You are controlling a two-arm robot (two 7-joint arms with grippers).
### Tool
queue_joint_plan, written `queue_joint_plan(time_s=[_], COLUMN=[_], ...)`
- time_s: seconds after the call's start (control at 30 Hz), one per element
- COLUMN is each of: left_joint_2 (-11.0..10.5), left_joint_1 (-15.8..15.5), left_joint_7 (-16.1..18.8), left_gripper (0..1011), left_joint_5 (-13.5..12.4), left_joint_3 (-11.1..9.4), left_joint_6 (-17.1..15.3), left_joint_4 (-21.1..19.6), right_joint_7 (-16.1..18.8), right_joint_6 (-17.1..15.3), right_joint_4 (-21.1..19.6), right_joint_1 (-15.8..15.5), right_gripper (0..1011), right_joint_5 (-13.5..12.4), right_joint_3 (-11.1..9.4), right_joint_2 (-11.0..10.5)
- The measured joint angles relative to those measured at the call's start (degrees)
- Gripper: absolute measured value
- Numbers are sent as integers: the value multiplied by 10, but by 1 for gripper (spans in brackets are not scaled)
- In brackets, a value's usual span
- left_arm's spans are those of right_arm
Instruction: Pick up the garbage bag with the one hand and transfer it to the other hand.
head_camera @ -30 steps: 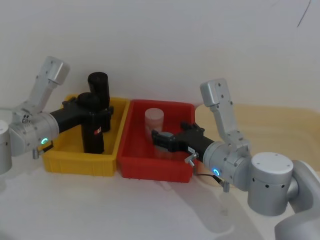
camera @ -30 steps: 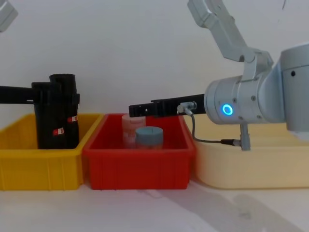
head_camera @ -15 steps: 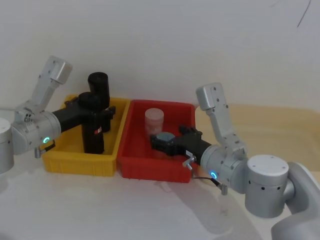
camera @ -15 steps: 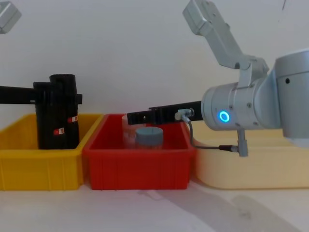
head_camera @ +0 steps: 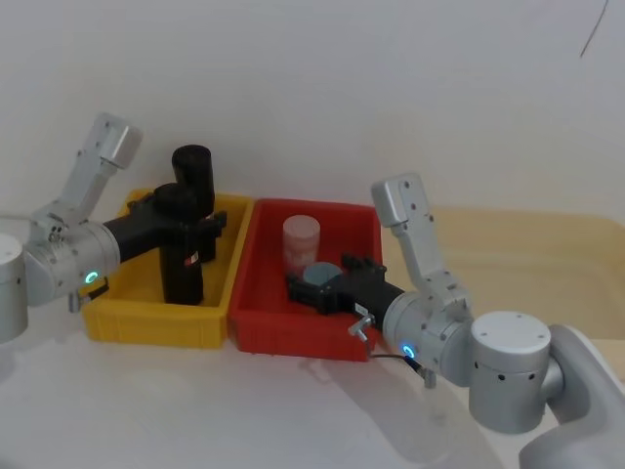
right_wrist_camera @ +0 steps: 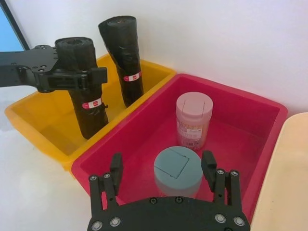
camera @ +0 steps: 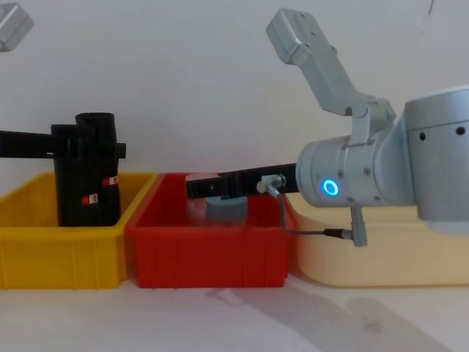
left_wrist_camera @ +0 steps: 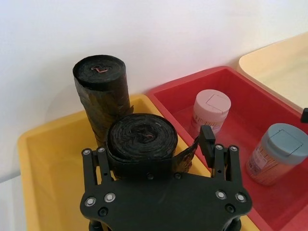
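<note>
Left gripper [left_wrist_camera: 150, 147], jaws open around garbage bag [head_camera: 183, 269]

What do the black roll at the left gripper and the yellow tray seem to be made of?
The garbage bag: thin glossy black plastic film; wound layers show on top. The yellow tray: probably rigid moulded plastic, with smooth, even walls.

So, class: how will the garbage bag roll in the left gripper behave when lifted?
Probably firm, since the garbage bag is a tightly wound roll. Its glossy plastic may slip in the left gripper. Tall and slim, it stands upright on its own.
</note>
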State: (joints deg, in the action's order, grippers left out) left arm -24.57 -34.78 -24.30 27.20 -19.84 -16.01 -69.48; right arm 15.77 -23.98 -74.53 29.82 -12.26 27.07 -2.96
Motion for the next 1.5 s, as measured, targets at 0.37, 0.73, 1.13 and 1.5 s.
queue_joint_plan(time_s=[0.37, 0.73, 1.13, 1.5], left_joint_2=[1, 1, 1, 1], left_joint_1=[-1, -1, -1, -1], left_joint_7=[-1, -1, -1, -1], left_gripper=[1001, 1001, 1001, 1001], left_joint_5=[0, 0, 0, 0], left_joint_3=[-1, -1, -1, -1], left_joint_6=[0, 0, 0, 0], left_joint_4=[1, 2, 2, 2], right_joint_7=[6, 7, 11, 19], right_joint_6=[24, 42, 57, 60], right_joint_4=[31, 69, 100, 111], right_joint_1=[11, 24, 34, 37], right_gripper=[1001, 1001, 1001, 945], right_joint_5=[12, 24, 29, 29], right_joint_3=[3, 4, 0, -4], right_joint_2=[5, 11, 17, 20])
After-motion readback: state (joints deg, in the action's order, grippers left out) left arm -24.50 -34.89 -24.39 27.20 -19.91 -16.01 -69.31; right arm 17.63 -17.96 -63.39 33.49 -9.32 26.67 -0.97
